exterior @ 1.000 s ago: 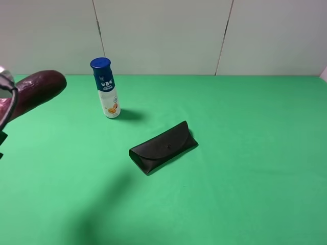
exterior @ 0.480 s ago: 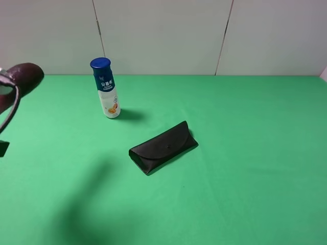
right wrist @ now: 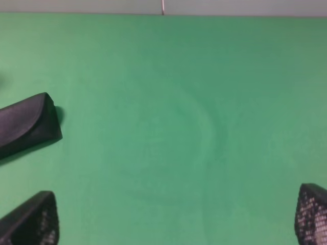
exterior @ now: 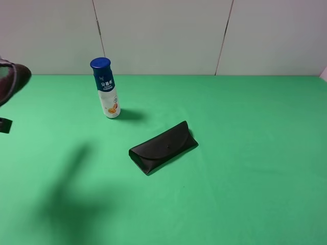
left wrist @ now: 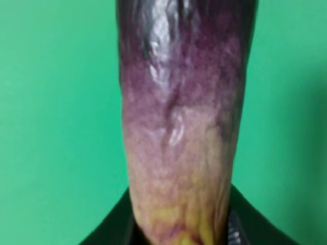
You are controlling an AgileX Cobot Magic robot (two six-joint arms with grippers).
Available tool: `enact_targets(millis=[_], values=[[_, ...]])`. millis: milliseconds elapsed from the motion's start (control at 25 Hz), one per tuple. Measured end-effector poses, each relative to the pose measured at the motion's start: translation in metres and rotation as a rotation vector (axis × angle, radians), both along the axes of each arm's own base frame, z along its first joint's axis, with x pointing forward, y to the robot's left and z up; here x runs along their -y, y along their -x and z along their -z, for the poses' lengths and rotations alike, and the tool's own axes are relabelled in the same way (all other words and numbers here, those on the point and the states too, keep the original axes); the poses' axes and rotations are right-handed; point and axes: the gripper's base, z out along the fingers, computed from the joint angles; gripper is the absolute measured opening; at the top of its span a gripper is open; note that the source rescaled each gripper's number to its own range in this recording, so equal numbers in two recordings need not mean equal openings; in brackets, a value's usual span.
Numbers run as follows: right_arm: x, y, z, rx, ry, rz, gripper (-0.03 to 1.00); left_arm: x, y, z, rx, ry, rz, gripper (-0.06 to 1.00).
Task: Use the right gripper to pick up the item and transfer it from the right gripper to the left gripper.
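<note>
The purple eggplant [exterior: 11, 80] is at the far left edge of the exterior high view, held up above the green table, with only its dark rounded end in frame. In the left wrist view the eggplant [left wrist: 184, 112] fills the middle, magenta fading to pale yellow where it enters my left gripper [left wrist: 181, 232], which is shut on it. A black bit of that gripper [exterior: 4, 125] shows at the left edge. My right gripper [right wrist: 171, 224] is open and empty over bare cloth, and it is out of the exterior high view.
A black folded glasses case [exterior: 163, 147] lies mid-table; it also shows in the right wrist view [right wrist: 25, 127], apart from the right gripper's fingers. A blue-capped white bottle [exterior: 106, 89] stands upright at the back left. The green cloth [exterior: 245, 153] covers the table.
My left gripper has carried the eggplant further left, so most of it has left the exterior high view. Its shadow on the cloth moved left too. Case and bottle have not moved.
</note>
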Motion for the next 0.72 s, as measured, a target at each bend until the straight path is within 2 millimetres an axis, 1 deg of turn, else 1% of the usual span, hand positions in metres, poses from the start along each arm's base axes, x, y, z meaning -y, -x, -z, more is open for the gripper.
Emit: enact_targets(millis=[160, 320, 440, 720], values=[[0.000, 0.000, 0.000, 0.000, 0.000, 0.000, 1.00, -0.001, -0.020, 0.018, -0.048, 0.031, 0.015, 0.00], [0.000, 0.000, 0.000, 0.000, 0.000, 0.000, 1.00, 0.005, -0.038, 0.041, -0.115, 0.042, 0.039, 0.00], [0.000, 0.000, 0.000, 0.000, 0.000, 0.000, 1.00, 0.011, -0.053, 0.056, -0.141, 0.061, 0.046, 0.00], [0.000, 0.000, 0.000, 0.000, 0.000, 0.000, 1.00, 0.022, -0.087, 0.080, -0.169, 0.074, 0.064, 0.00]])
